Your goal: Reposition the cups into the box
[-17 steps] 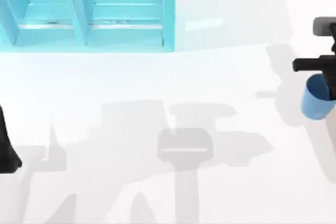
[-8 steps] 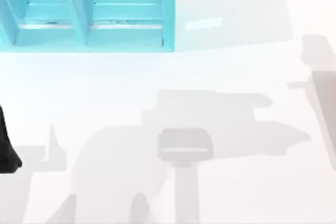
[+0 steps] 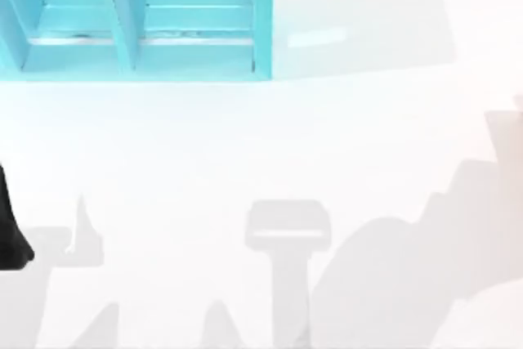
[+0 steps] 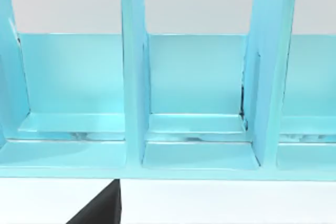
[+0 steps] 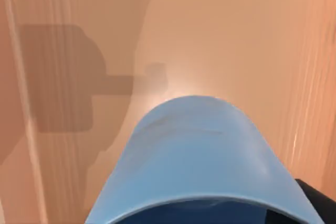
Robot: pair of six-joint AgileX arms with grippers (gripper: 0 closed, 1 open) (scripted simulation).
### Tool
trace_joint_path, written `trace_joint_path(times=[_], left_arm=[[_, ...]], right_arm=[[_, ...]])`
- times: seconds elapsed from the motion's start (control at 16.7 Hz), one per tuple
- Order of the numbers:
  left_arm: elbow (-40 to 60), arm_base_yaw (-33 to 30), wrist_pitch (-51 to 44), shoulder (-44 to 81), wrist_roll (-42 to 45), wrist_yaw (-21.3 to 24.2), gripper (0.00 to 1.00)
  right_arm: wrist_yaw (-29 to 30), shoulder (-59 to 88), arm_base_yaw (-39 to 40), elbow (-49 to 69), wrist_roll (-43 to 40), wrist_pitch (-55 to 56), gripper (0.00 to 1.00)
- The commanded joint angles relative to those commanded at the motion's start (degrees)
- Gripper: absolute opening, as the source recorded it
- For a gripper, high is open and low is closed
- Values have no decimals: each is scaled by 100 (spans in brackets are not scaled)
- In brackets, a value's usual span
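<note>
One cup is in play right now: the right tool (image 5: 315,200) has the blue cup (image 5: 197,156) pressed up close under its wrist camera. A dark sliver of the tool hugs the cup's rim, so I read it as clamped narrow on the cup rather than standing wide. The cup's long axis runs straight away from the wrist, mouth toward the camera and base pointing out at a tan surface (image 5: 226,35) that carries the arm's blocky shadow. That is not the white counter (image 3: 245,145), so my judgement is that the cup hangs out past the counter's right side. Out from there, the turquoise box (image 3: 261,22) sits at the far-left corner of the counter, well apart from the cup, with the open white surface between them. That is the relation that matters: the box lies away to the left of the carrying tool, so the next move calls for a long sweep leftward. The left arm (image 3: 10,226) is parked at the counter's left edge, much nearer the box. The left tool (image 4: 102,211) looks straight into the upright dividers (image 4: 134,77), and the compartments in view hold nothing. Whether that tool is wide or narrow, I cannot tell.
</note>
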Motion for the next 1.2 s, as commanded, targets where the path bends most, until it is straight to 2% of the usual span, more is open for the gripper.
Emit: trace_joint_path(times=[0.18, 0.48, 0.96, 1.2], left_arm=[[0, 0, 0, 0, 0, 0, 100], [0, 0, 0, 0, 0, 0, 100], [0, 0, 0, 0, 0, 0, 100], [0, 0, 0, 0, 0, 0, 100]], right_arm=[[-32, 8, -331, 147, -331, -71, 0], [-23, -9, -310, 111, -318, -39, 0], [-35, -81, -187, -1335, -185, 1321, 0], [-34, -85, -171, -1434, -172, 1423, 0]])
